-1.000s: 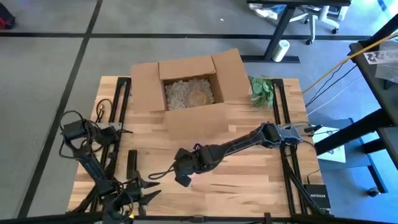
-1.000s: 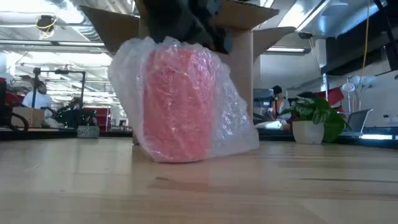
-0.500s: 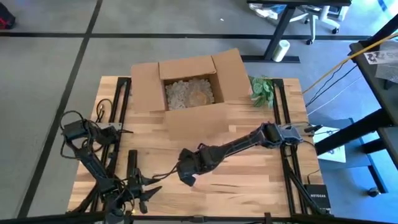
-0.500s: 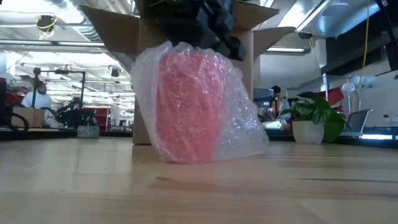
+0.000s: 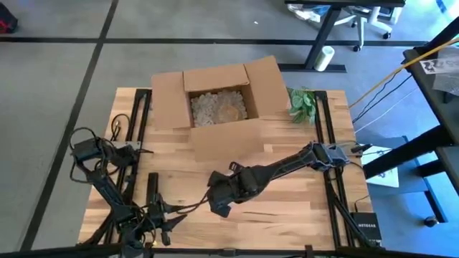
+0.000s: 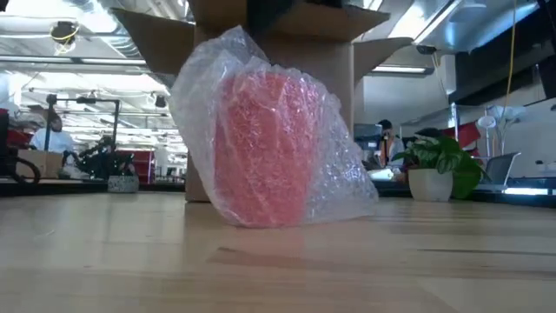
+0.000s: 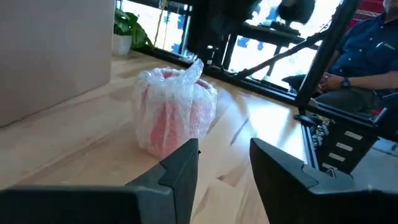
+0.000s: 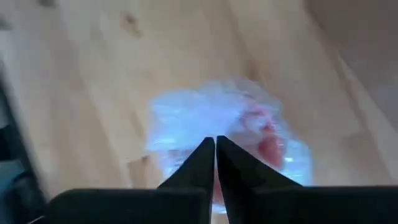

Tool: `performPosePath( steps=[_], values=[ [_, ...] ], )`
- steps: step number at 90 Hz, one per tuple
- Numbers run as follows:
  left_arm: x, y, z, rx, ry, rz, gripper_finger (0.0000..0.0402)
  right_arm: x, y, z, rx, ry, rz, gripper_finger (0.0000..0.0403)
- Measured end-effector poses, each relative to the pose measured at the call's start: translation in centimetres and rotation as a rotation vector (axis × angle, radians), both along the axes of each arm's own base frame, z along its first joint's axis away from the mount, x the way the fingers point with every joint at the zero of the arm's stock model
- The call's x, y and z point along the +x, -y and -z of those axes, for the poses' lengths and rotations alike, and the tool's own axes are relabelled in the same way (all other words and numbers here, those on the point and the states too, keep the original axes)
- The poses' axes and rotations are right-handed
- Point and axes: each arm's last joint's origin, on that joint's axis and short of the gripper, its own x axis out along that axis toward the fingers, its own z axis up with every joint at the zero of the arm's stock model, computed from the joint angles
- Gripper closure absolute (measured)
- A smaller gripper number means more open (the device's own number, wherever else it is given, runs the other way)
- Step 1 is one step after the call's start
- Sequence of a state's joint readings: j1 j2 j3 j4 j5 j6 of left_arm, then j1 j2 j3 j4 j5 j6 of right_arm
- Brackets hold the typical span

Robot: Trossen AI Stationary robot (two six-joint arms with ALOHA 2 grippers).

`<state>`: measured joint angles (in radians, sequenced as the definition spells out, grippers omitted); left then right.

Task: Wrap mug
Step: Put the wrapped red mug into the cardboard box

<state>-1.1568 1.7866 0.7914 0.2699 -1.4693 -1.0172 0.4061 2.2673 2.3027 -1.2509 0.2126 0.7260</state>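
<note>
The mug (image 6: 265, 148) is pink and stands upright on the table, wrapped in clear bubble wrap (image 6: 330, 174). It also shows in the left wrist view (image 7: 173, 118). My right gripper (image 8: 216, 144) is shut right above it, at the wrap's raised top. In the high view the right gripper (image 5: 219, 201) hides the mug. My left gripper (image 7: 224, 165) is open near the table's near-left corner (image 5: 166, 218), short of the mug, with nothing between its fingers. My right gripper comes from above, fingers pointing down, and pinches the gathered top of the bubble wrap (image 7: 196, 65) between its shut fingertips. The wrap is drawn up into a peak (image 6: 234, 39) there. The wrapped mug stands upright with its base on the table.
An open cardboard box (image 5: 215, 100) with loose filling stands at the table's far side, behind the mug. A small potted plant (image 5: 301, 104) stands to the box's right. Bare wood (image 5: 287, 204) lies to the right of the mug.
My right gripper has gone up and a little toward the table's right and near edges, still shut. The wrapped mug has slid slightly to the right along the table and stays upright. The wrap's top has been pulled up into a peak.
</note>
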Motion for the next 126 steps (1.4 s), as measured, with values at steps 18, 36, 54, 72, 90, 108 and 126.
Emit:
performPosePath(
  steps=[18, 36, 54, 72, 90, 108, 126],
  values=[
    [0.0, 0.0, 0.0, 0.0, -0.001, 0.001, 0.0273, -0.1, -0.9, -0.8, 0.056, 0.031, -0.049, 0.0322],
    [0.0, 0.0, 0.0, 0.0, -0.001, 0.001, 0.0273, -0.1, -1.9, -0.8, 0.042, 0.058, -0.126, 0.0256],
    [0.0, 0.0, 0.0, -0.003, -0.001, 0.002, 0.0273, -0.1, -1.8, 0.5, 0.022, 0.014, -0.127, 0.0236],
    [0.0, 0.0, 0.0, -0.007, -0.002, 0.005, 0.0273, -0.3, -1.6, 3.1, -0.013, -0.059, -0.141, 0.0236],
    [0.0, 0.0, 0.0, -0.005, -0.003, 0.005, 0.0273, -0.1, -1.4, 6.2, -0.015, -0.088, -0.14, 0.0237],
    [0.0, 0.0, 0.0, -0.007, -0.003, 0.005, 0.0273, 0.7, 0.3, 9.4, 0.062, -0.075, -0.114, 0.0264],
    [0.0, 0.0, 0.0, -0.007, -0.003, 0.005, 0.0273, 0.7, 1.0, 10.0, 0.095, -0.105, -0.113, 0.0382]
  ],
)
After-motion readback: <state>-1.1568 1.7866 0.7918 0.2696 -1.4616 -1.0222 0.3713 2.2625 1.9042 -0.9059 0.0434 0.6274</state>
